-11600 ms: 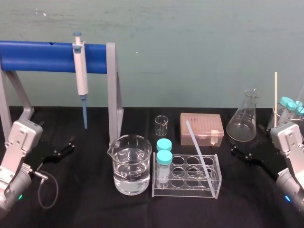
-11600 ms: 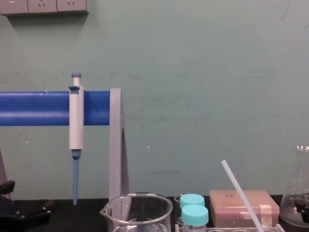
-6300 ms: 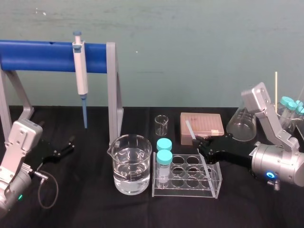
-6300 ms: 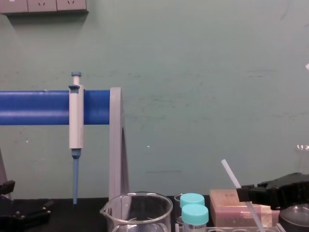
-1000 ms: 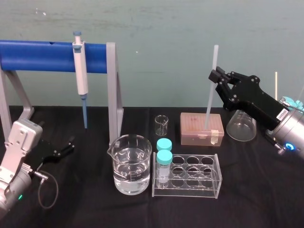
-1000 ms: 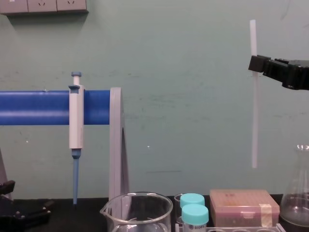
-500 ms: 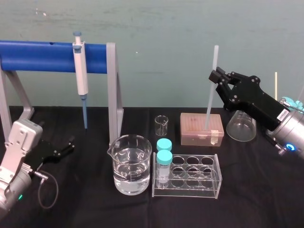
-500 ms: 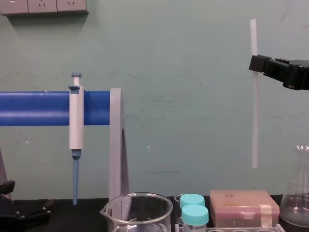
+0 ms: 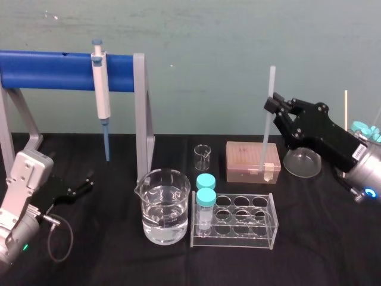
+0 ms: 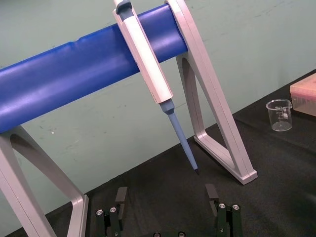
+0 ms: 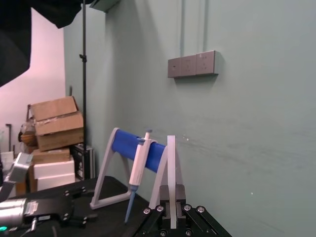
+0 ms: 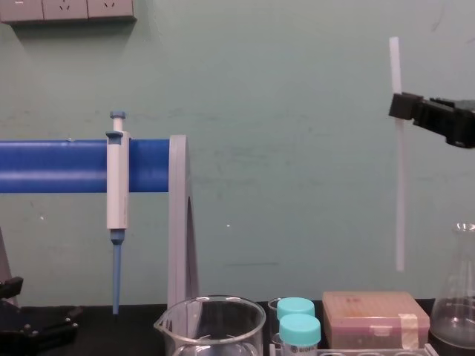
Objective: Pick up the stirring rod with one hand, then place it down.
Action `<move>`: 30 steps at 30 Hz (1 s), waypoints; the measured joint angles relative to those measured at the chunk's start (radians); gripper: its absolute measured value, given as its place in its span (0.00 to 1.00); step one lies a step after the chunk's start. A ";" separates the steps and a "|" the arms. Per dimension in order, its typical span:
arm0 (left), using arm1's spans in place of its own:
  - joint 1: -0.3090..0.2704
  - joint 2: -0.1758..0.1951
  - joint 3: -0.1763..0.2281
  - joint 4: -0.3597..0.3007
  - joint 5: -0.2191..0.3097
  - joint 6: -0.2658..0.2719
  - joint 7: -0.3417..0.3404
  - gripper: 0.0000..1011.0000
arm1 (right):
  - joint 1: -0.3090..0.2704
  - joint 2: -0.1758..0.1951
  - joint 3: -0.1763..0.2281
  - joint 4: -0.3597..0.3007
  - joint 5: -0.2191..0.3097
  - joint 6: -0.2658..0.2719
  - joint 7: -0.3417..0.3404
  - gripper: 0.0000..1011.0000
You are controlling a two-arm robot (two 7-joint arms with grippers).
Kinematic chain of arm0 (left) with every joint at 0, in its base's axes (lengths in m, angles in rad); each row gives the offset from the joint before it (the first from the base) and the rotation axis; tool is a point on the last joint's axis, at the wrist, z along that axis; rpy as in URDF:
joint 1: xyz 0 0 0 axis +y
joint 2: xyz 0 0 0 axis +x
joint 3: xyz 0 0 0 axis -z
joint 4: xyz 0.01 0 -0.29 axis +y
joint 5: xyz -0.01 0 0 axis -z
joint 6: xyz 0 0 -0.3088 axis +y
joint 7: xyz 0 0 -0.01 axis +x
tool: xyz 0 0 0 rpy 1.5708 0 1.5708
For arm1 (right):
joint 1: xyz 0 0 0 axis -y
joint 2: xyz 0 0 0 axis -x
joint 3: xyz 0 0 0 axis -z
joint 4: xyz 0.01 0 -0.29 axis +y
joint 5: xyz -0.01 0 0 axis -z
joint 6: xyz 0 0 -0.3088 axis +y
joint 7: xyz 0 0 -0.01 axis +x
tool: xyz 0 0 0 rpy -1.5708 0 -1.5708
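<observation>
Lowered slightly and shifted rightward since half a second ago: the right gripper (image 9: 273, 103) and the stirring rod (image 12: 398, 193) on which it is clamped. Black surface (image 9: 119, 256) carries a blue stand (image 9: 53, 70) at left rear. Left gripper (image 10: 166, 197) is parked low at far left, fingers apart, holding nothing. Pink box (image 9: 252, 161) sits right of centre. Rod hangs near upright in the air, gripped in its upper part, lower end above the box and clear of it.
</observation>
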 joint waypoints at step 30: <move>0.000 0.000 0.000 0.000 0.000 0.000 0.000 0.99 | -0.044 0.011 -0.033 0.160 0.053 -0.137 0.184 0.07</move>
